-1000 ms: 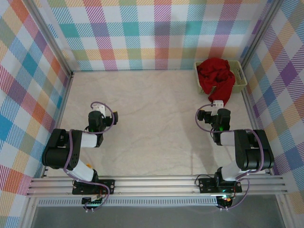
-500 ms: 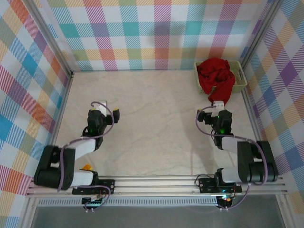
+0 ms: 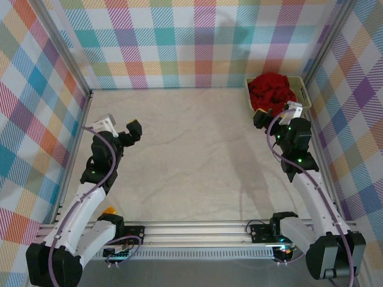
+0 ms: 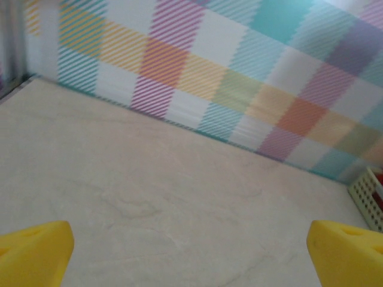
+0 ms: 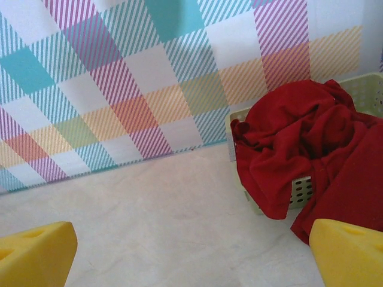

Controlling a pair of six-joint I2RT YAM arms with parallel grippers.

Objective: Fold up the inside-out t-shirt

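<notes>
The inside-out t-shirt (image 3: 272,89) is a crumpled deep-red heap in the pale green basket (image 3: 304,95) at the far right corner. In the right wrist view the t-shirt (image 5: 305,140) spills over the basket's perforated front wall (image 5: 303,190) and hangs to the table. My right gripper (image 3: 261,118) is raised just in front of the basket, apart from the cloth; its yellow fingers (image 5: 36,251) stand wide open around nothing. My left gripper (image 3: 128,133) hovers over the left side of the table, open, and its fingers (image 4: 33,251) hold nothing.
The pale table top (image 3: 191,155) is walled by plaid panels on three sides. The basket's corner (image 4: 366,197) shows at the right edge of the left wrist view. A metal rail (image 3: 197,230) with both arm bases runs along the near edge.
Both arms have lifted and stretched away from their bases. The right gripper moved up and back toward the basket; the left gripper moved left and farther out. The t-shirt has not moved.
</notes>
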